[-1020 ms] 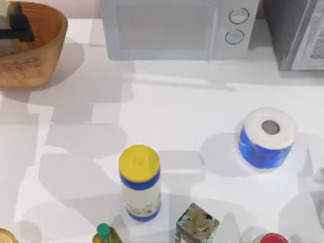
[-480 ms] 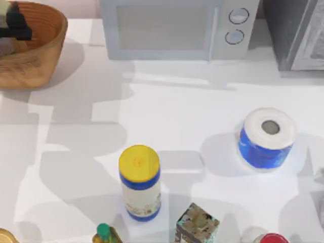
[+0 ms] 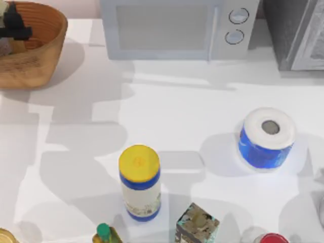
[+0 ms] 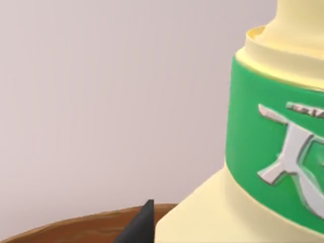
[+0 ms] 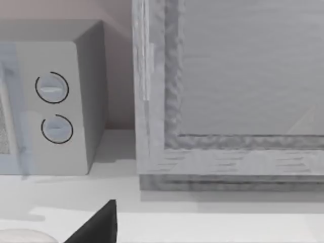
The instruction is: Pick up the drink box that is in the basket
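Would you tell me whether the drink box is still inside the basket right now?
Inside: the drink box shows above the basket rim, at the left gripper; lifted off its floor, cannot tell.

Smooth wooden basket (image 3: 35, 61); smooth matt carton drink box (image 4: 263, 167).

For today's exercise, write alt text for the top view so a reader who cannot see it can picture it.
The left gripper hangs over the wooden basket at the table's far left corner, at the drink box. A microwave stands at the back, a yellow-lidded canister near the front, and a blue-wrapped paper roll at the right.
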`<state>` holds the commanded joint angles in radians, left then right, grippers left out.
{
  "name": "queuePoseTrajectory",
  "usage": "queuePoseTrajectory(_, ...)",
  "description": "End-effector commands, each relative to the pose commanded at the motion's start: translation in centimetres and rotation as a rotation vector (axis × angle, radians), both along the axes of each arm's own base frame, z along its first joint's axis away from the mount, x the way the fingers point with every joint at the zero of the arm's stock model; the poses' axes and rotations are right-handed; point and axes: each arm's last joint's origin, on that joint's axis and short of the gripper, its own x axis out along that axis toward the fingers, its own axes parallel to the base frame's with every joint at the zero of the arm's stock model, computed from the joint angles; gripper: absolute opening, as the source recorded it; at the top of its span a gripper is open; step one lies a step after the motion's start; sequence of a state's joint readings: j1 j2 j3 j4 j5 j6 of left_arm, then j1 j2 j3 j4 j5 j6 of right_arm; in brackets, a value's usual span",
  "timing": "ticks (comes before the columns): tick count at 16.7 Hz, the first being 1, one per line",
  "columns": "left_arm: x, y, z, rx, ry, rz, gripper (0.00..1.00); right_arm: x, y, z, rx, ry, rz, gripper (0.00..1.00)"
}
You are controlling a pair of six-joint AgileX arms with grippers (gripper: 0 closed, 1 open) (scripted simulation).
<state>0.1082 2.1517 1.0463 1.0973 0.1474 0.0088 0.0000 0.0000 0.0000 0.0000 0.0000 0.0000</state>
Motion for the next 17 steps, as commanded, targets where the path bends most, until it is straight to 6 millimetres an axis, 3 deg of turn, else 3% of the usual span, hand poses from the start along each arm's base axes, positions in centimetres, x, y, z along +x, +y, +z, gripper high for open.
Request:
queuePoseTrajectory(2, 0.0, 0.0, 0.0, 0.000, 0.000, 0.000, 0.00, 0.0, 0.0, 0.0, 0.000, 0.000, 0.000, 1.00)
queuePoseTrajectory(9, 0.0, 0.0, 0.0, 0.000, 0.000, 0.000, 0.00, 0.0, 0.0, 0.0, 0.000, 0.000, 0.000, 1.00)
queuePoseTrajectory(13, 0.1, 0.3, 1.7, 0.005, -0.018, 0.006, 0.00, 0.0, 0.0, 0.0, 0.000, 0.000, 0.000, 1.00)
queuePoseTrajectory(17, 0.6, 0.3, 5.5, 0.005, -0.016, 0.006, 0.00, 0.0, 0.0, 0.0, 0.000, 0.000, 0.000, 1.00)
